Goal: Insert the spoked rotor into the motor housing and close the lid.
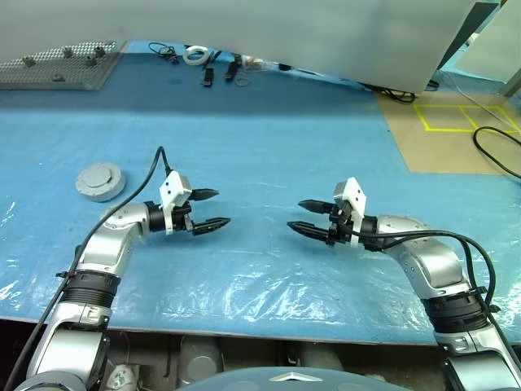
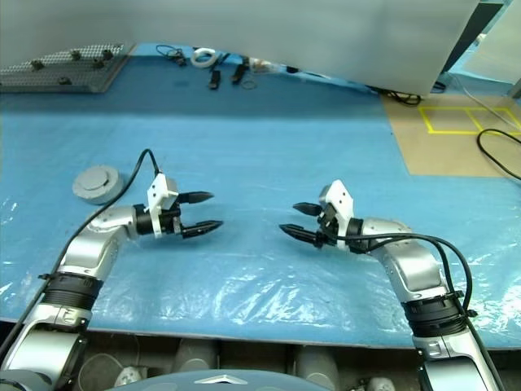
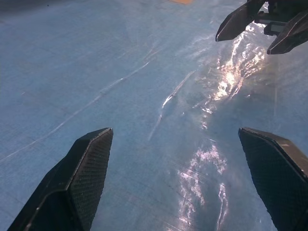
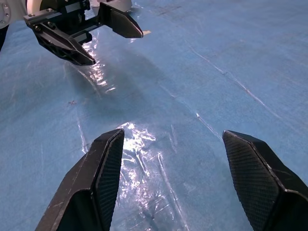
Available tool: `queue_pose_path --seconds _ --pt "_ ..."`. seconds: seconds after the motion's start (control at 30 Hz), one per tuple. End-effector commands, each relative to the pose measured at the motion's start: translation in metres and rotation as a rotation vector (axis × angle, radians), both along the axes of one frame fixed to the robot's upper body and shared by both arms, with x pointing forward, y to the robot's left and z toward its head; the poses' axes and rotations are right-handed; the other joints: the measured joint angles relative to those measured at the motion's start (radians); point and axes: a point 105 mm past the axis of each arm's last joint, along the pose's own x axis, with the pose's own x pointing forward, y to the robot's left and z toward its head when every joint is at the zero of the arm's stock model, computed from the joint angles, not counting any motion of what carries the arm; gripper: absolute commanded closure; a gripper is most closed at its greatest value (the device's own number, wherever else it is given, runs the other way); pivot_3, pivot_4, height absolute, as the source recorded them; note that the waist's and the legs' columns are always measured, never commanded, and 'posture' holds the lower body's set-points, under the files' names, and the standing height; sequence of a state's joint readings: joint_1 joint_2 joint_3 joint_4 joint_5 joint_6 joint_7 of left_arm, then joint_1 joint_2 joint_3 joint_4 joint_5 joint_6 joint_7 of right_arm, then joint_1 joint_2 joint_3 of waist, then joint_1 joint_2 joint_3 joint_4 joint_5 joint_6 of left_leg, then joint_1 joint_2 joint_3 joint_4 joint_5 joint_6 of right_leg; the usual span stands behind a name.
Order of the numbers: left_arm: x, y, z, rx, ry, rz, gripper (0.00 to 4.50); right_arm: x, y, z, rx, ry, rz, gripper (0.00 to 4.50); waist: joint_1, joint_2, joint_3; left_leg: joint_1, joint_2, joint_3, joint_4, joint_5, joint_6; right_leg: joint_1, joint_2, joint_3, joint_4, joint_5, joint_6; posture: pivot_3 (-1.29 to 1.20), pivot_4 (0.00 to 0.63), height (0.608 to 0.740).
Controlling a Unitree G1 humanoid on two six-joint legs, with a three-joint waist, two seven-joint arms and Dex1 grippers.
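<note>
Hovering both arms over the blue sheet: left gripper wide, empty; right gripper open, empty. Lid lies closed beside my left arm. I'd keep clear of it.

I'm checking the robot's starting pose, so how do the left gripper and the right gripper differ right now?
The left gripper points toward the robot's right; the right gripper points toward its left, tips facing. The left gripper has a grey round lid close behind it; the right gripper has bare blue table cover nearby. Both are open and hold nothing.
</note>
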State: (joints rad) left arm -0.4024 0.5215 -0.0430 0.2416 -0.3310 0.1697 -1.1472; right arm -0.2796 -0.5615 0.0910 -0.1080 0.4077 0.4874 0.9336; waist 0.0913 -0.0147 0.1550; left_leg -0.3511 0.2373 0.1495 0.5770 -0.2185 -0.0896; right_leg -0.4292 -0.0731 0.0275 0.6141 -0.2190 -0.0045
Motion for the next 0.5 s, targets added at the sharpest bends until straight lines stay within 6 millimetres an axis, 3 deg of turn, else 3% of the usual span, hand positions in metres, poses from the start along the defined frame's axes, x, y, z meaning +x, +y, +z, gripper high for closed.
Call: queue_pose_path --seconds 0.03,0.5 --pt "0.0034 0.0002 0.0139 -0.027 -0.042 0.000 0.11 0.0023 0.0026 0.0093 0.008 -0.048 0.012 1.08 0.000 0.000 0.000 0.000 0.000 0.000 0.000 0.000 0.000 0.000 0.000 0.000 0.000 0.000 0.000 0.00 0.150 0.740" --pt "0.0029 -0.0003 0.0119 -0.008 -0.045 -0.007 0.11 -0.0002 0.0060 0.0076 0.012 -0.042 0.020 1.08 0.000 0.000 0.000 0.000 0.000 0.000 0.000 0.000 0.000 0.000 0.000 0.000 0.000 0.000 0.000 0.00 0.150 0.740"
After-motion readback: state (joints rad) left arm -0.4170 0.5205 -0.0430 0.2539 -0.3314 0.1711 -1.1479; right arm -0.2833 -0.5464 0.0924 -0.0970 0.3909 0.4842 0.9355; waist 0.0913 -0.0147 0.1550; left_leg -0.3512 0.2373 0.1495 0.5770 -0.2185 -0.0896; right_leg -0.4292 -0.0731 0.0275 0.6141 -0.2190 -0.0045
